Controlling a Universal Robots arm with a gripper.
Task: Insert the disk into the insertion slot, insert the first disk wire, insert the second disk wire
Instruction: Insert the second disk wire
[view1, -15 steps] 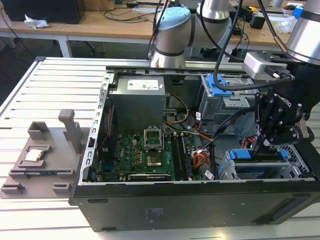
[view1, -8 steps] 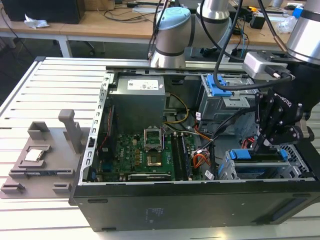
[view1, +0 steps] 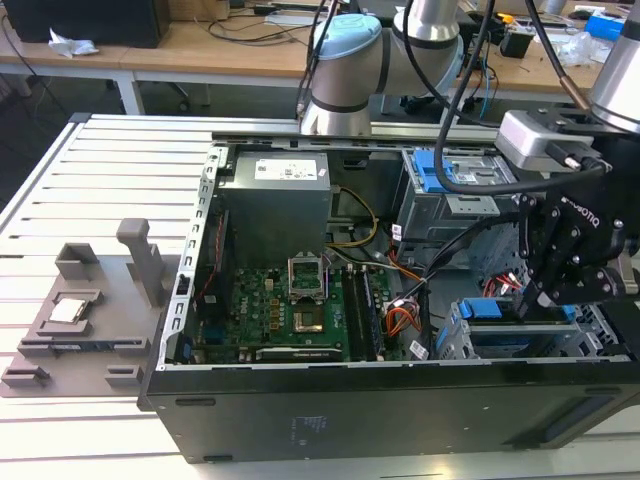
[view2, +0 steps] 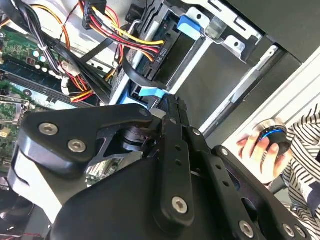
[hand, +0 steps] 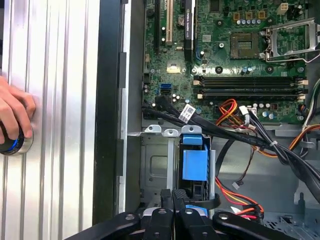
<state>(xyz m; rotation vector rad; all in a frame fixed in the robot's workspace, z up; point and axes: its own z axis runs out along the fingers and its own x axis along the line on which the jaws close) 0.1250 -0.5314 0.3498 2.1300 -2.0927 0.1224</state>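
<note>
The disk (view1: 500, 312) sits in the insertion slot (view1: 455, 342), its blue carrier showing at the cage mouth, low on the exterior view's right. The gripper (view1: 532, 300) hangs just above it, its fingers drawn together beside a blue-tipped black cable (view2: 150, 91); I cannot tell whether they pinch it. Red, yellow and orange wires (hand: 235, 112) crowd the bay next to the motherboard (view1: 290, 310). The computer case (view1: 300, 420) lies open on a slotted aluminium table (view1: 100, 200), where a hand (hand: 12, 117) rests on a blue-ringed knob (view2: 272, 137). Cluttered workbenches (view1: 200, 45) stand behind.

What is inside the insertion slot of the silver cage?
A blue plastic part sits inside the insertion slot; the gripper and black cables cover the rest.
</note>
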